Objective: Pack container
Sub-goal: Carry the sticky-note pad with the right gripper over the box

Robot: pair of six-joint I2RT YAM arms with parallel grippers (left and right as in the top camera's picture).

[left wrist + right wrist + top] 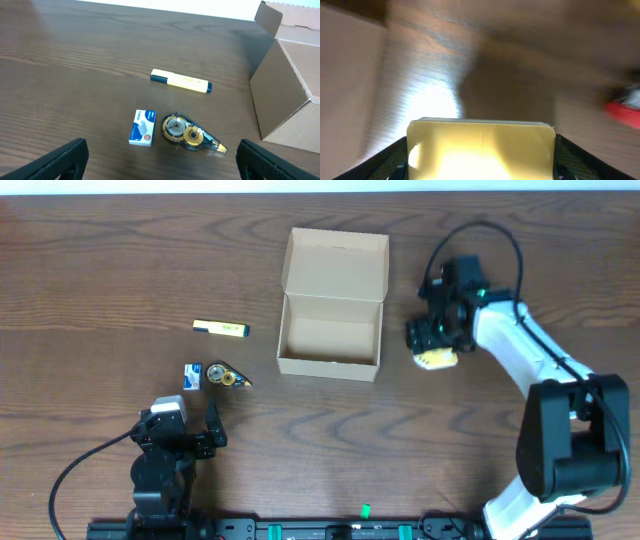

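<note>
The container (pixel 329 365), a tan cardboard box, stands open mid-table with its flap lid laid back and its inside bare; its side wall (pixel 282 95) shows in the left wrist view. To its right, my right gripper (pixel 433 348) is shut on a pale yellow pad (pixel 436 360), which fills the gap between the fingers (pixel 480 155). My left gripper (pixel 185 425) stands open near the front left, its jaws wide and holding nothing (pixel 161 164). Ahead of it lie a yellow highlighter (pixel 181 81), a small blue box (pixel 143 128) and a black and gold tape roller (pixel 190 135).
The highlighter (pixel 220 329), blue box (pixel 193 375) and tape roller (pixel 228 376) lie left of the container. A blurred red thing (pixel 625 107) shows at the right edge of the right wrist view. A rail runs along the table's front edge (pixel 330 530).
</note>
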